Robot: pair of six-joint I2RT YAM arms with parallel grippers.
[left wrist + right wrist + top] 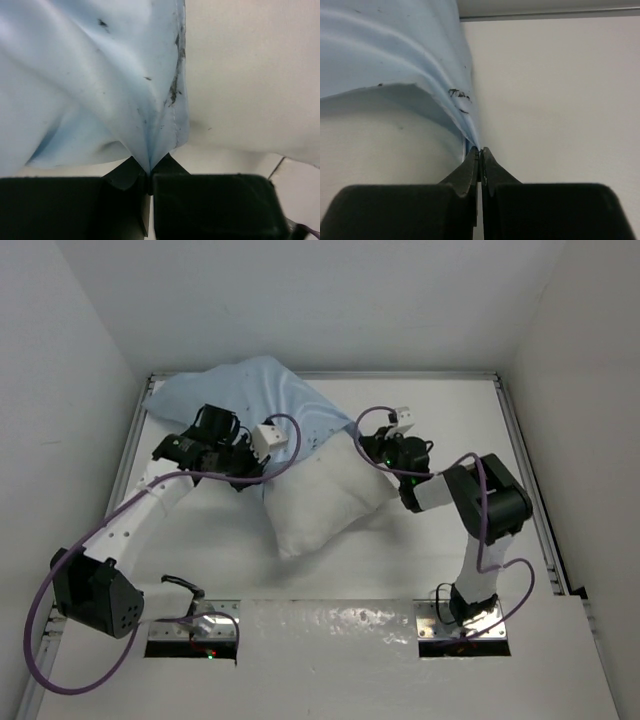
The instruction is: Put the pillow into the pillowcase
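Mid-stuffing, by the look of it: in the overhead view, pillowcase (262,390) bunched at upper left of centre, seemingly drawn over the far end of the pillow (315,505), with the near end bare and pointing toward lower centre on the table (450,540). Clamped on blue cloth with the left gripper (149,172), jaws closed tight on a gathered fold of hem. Likewise with the right gripper (480,152), tips pressed together on the thin edge of the mouth. To do this step well: hold both pinches firm, spread the two grips apart to pull the mouth taut and wide, then draw the hem toward the bottom of the overhead frame along both flanks of the pillow, evenly, lifting a little to slide cloth over the stuffing rather than drag it. Watch for slip at the right tips, biting very near the edge. Only from overhead: the amount of pillow outside the blue, and the placing of one gripper at each side of it. Only from the wrists: the actual bite on cloth. In the left view, dark smudges (174,90) along the seam, with pillow at right behind it; in the right view, probably pillow under the blue lip at lower left, plain white at right.
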